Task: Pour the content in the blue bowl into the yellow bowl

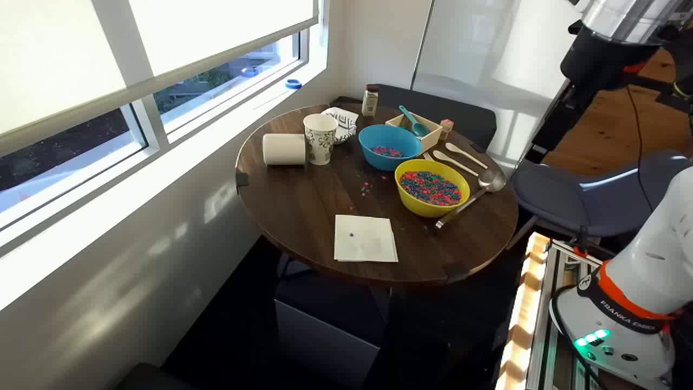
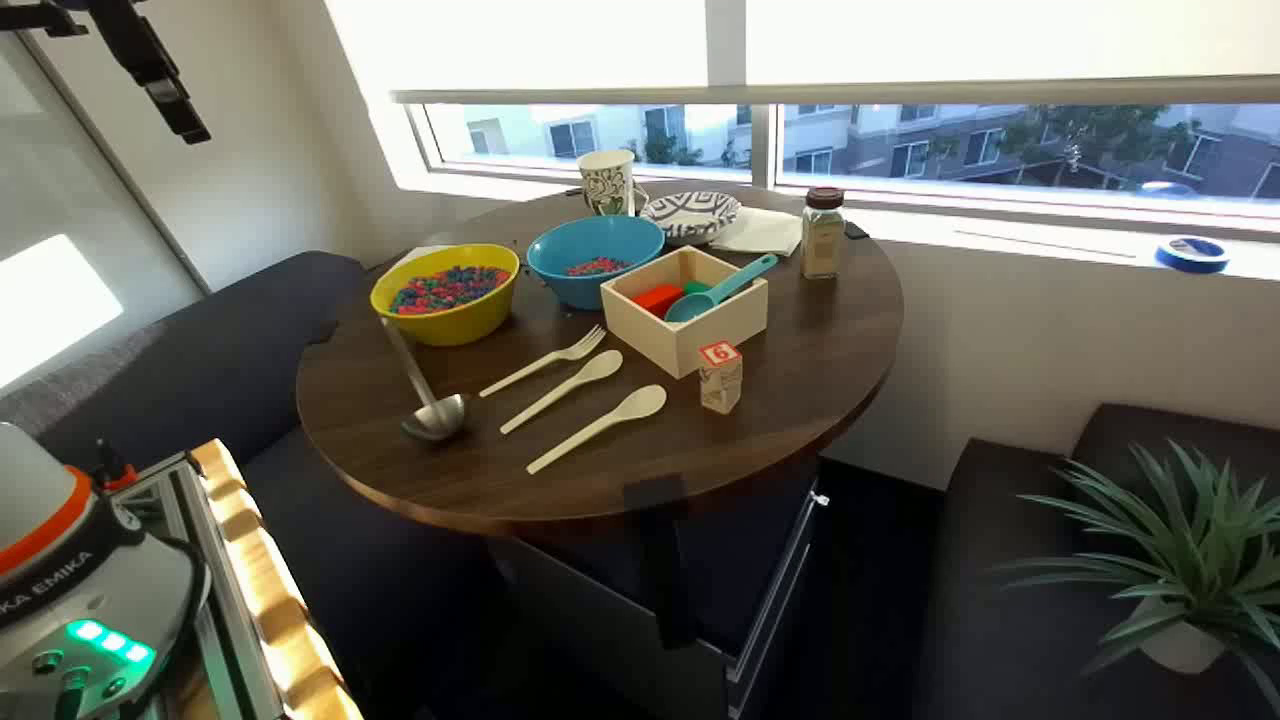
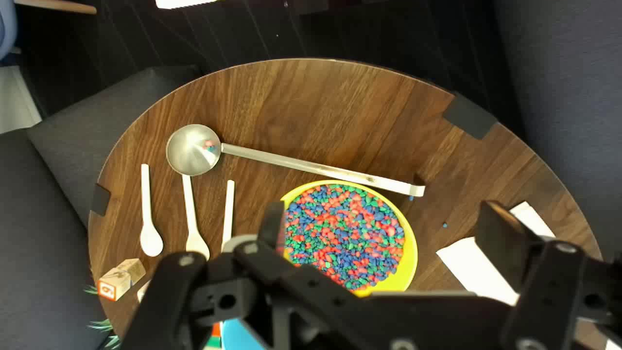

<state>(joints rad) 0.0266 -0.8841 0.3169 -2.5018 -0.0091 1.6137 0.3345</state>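
Note:
The blue bowl [image 1: 391, 162] stands upright on the round table, in both exterior views [image 2: 590, 290]. The content [image 1: 387, 151], small pink and blue bits, lies in its bottom. In the wrist view only a piece of the blue bowl [image 3: 239, 336] shows at the bottom edge. The yellow bowl [image 1: 427, 208] stands beside it, also in an exterior view [image 2: 460, 325], well filled with small red, blue and green bits. In the wrist view the yellow bowl [image 3: 409, 255] lies below my gripper [image 3: 388, 233]. The gripper's fingers are wide apart with nothing between them, high above the table.
A metal ladle [image 1: 491, 180] lies beside the yellow bowl. Plastic spoons [image 2: 600, 425], a fork [image 2: 550, 358], a wooden box [image 2: 690, 335] with a teal scoop and a stacked block [image 2: 720, 380] lie nearby. A patterned cup [image 1: 320, 142], jar [image 2: 822, 235] and napkins [image 1: 365, 238] stand around. Loose bits [image 1: 366, 188] are scattered.

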